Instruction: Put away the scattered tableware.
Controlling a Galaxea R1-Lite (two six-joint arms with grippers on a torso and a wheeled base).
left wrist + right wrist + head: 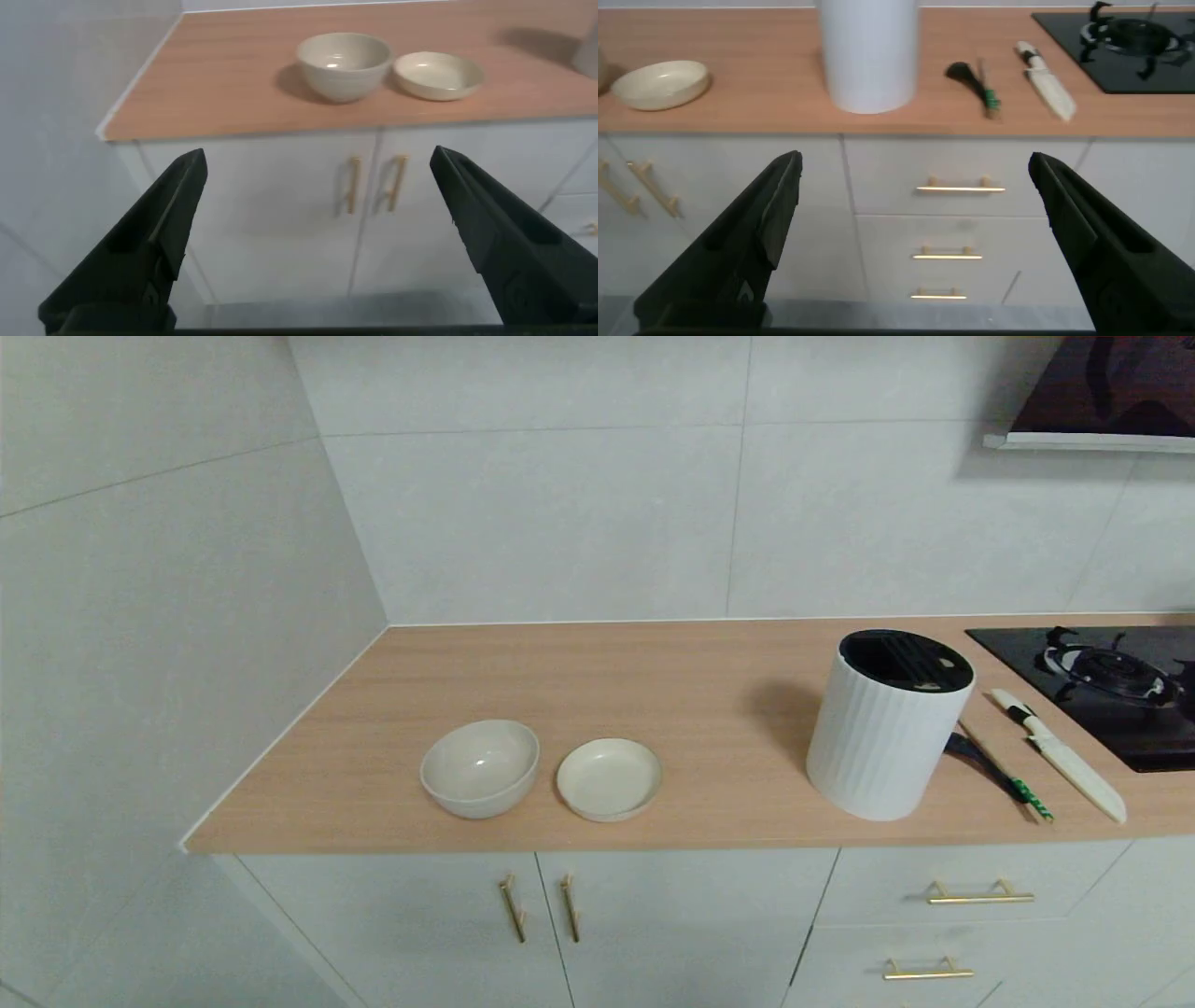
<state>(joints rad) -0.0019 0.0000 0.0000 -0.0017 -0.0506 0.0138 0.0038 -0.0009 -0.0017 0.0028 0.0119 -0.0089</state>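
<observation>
A cream bowl (480,767) (343,63) and a shallow cream dish (609,778) (438,75) (660,83) sit side by side near the counter's front edge. To the right stands a white ribbed holder with a black slotted top (890,723) (868,51). Beside it lie a dark spoon and chopsticks (1001,773) (976,83), then a white knife (1061,753) (1045,80). My left gripper (318,182) is open, low in front of the cabinet doors below the bowl. My right gripper (915,182) is open too, facing the drawers under the holder.
The wooden counter (653,691) ends at a tiled wall on the left. A black gas hob (1106,681) (1130,42) takes up the far right. Cabinet doors with gold handles (539,907) and drawers (980,896) lie below the counter.
</observation>
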